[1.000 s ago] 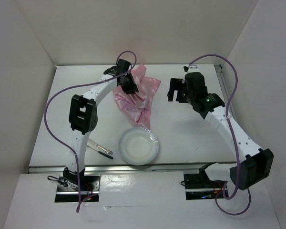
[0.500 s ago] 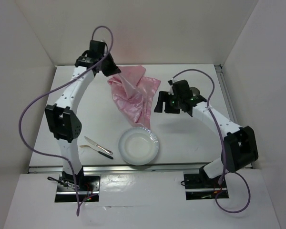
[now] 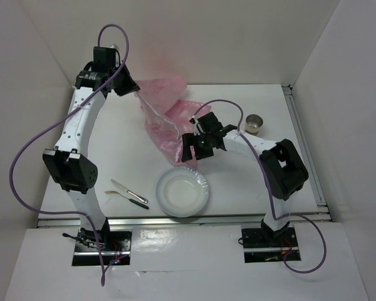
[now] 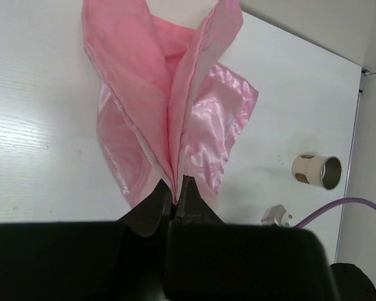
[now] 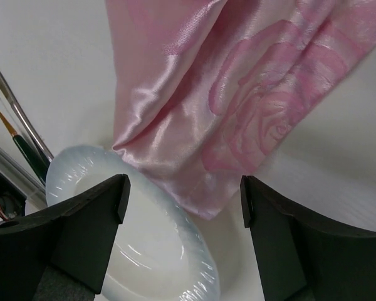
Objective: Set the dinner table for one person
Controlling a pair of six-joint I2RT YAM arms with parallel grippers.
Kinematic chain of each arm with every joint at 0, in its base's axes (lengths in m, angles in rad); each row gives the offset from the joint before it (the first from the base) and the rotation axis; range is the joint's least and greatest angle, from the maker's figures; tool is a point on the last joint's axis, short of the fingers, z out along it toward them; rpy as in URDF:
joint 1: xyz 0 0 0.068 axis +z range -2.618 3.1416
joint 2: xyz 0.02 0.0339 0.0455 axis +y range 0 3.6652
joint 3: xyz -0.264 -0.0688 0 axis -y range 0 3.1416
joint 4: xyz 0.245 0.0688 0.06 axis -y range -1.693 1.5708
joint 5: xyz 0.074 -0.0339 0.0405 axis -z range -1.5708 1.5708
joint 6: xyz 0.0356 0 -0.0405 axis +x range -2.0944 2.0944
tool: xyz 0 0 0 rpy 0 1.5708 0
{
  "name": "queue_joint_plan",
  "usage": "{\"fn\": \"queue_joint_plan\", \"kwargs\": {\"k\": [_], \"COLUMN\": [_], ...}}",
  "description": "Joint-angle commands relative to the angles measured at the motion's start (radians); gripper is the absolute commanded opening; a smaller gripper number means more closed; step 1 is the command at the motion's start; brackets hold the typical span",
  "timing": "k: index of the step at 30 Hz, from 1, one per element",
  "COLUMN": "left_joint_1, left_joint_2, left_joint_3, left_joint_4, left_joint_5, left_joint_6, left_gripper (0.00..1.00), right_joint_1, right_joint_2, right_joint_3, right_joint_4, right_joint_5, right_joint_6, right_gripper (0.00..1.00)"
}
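Pink cloth (image 4: 175, 125), white plate (image 3: 182, 191), metal cup (image 3: 255, 123), 2 utensils (image 3: 130, 194).

In the left wrist view the pink cloth (image 4: 175, 113) runs off the top edge. Its pinched fold vanishes between the jaws of the left gripper (image 4: 174, 199), whose dark body blurs across the bottom. A purple cable (image 4: 348, 200) leaves by the right edge. In the right wrist view the white plate (image 5: 144, 251) is cut by the bottom edge and partly hidden by the jaws of the right gripper (image 5: 183, 194). The utensils (image 5: 28, 152) at the left are cut off, their kinds unclear. From above, the right gripper covers the cloth's near corner.
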Motion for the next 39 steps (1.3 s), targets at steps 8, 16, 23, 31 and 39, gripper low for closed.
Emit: {"fn": "queue_joint_plan", "kwargs": {"k": [8,16,23,31,39], "left_joint_1": [0.027,0.045,0.073,0.082,0.11], "left_joint_2": [-0.019,-0.019,-0.019,0.001,0.024], "left_joint_3": [0.063,0.063,0.063,0.1,0.109], "left_joint_4": [-0.01,-0.01,-0.01,-0.01,0.005], "left_joint_5": [0.029,0.039,0.049,0.058,0.058], "left_joint_6": [0.041,0.05,0.05,0.05,0.051], "left_gripper": [0.0,0.0,0.0,0.0,0.0], "right_joint_1": [0.09,0.108,0.108,0.108,0.013], "right_joint_2": [0.128,0.15,0.107,0.116,0.107], "right_joint_3": [0.161,0.162,0.126,0.125,0.253], "right_joint_4": [0.035,0.024,0.013,0.022,-0.011], "right_joint_5": [0.032,0.094,0.174,0.109,0.217], "right_joint_6": [-0.032,-0.014,-0.014,0.005,-0.034], "right_gripper": [0.73,0.57,0.57,0.0,0.0]}}
